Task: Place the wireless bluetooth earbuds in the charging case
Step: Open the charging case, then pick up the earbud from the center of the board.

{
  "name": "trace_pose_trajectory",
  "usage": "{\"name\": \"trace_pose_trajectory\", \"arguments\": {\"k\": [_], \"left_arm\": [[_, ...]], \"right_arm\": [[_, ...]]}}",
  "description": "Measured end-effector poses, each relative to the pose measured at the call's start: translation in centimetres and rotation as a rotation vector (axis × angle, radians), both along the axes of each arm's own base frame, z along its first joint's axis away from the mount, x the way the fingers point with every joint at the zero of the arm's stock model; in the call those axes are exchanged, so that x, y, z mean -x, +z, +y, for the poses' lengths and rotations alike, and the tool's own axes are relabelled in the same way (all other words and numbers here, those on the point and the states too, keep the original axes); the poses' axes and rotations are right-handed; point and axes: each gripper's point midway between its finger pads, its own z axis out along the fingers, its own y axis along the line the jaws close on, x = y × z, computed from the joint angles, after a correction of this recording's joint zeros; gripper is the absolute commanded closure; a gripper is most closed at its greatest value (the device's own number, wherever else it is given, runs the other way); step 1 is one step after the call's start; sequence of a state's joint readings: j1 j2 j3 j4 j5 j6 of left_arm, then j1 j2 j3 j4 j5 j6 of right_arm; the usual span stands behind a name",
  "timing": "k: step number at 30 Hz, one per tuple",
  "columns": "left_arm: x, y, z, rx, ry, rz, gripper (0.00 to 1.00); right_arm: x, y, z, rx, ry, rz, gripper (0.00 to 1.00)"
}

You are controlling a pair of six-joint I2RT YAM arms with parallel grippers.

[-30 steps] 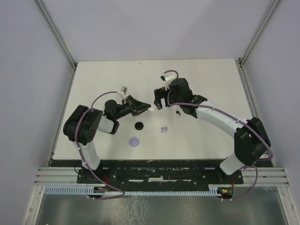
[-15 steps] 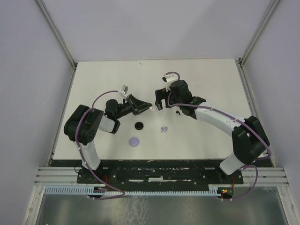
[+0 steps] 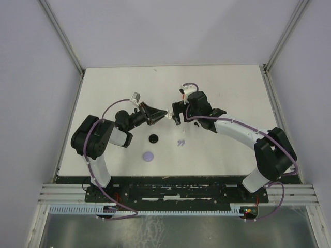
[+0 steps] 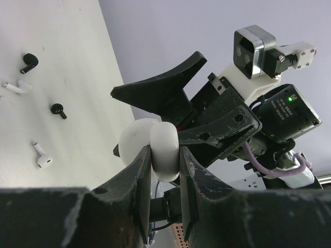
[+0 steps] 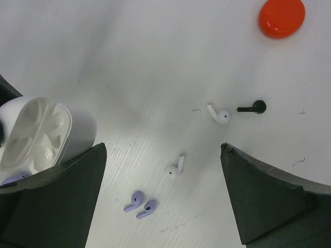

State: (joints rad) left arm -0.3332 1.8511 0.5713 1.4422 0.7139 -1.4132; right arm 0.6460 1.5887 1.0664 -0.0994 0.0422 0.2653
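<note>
While left gripper [image 4: 164, 161] clamps charging case [image 4: 138, 142], right gripper [image 5: 161, 150] gapes wide. Only right wrist, left edge, shows its open interior.

One overhead view, two wrist close-ups
Top camera looks down on the whole desk [image 3: 103, 93] from behind; left wrist faces sideways at the right arm [image 4: 269, 113], right wrist slantwise down, both close on the white case [image 4: 155, 150].

The left claw [image 4: 165, 161] pinches the white charging case [image 4: 140, 142]; earbuds [image 4: 42, 159] lie scattered beyond.
</note>
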Motion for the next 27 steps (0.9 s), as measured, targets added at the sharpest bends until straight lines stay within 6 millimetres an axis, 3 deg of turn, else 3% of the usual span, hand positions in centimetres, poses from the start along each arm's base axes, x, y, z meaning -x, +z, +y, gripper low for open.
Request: {"name": "trace_pose_trajectory", "arguments": {"k": [10,19,27], "left_arm": [[0.1,0.0,-0.2,0.026,-0.012,0.027,0.97],[0.0,-0.9,-0.9,0.026,-0.017,0.06,0.97],[-0.2,-0.8,-0.9,0.033,-0.005,0.065,0.97]], "right_arm": [[0.0,-0.2,0.0,0.005,-0.003,0.002,0.0],[-0.2,-2.0,-0.4,0.05,-0.018,0.043,0.0],[-0.5,-1.9,-0.8,0.068,-0.044,0.032,0.0]]}}
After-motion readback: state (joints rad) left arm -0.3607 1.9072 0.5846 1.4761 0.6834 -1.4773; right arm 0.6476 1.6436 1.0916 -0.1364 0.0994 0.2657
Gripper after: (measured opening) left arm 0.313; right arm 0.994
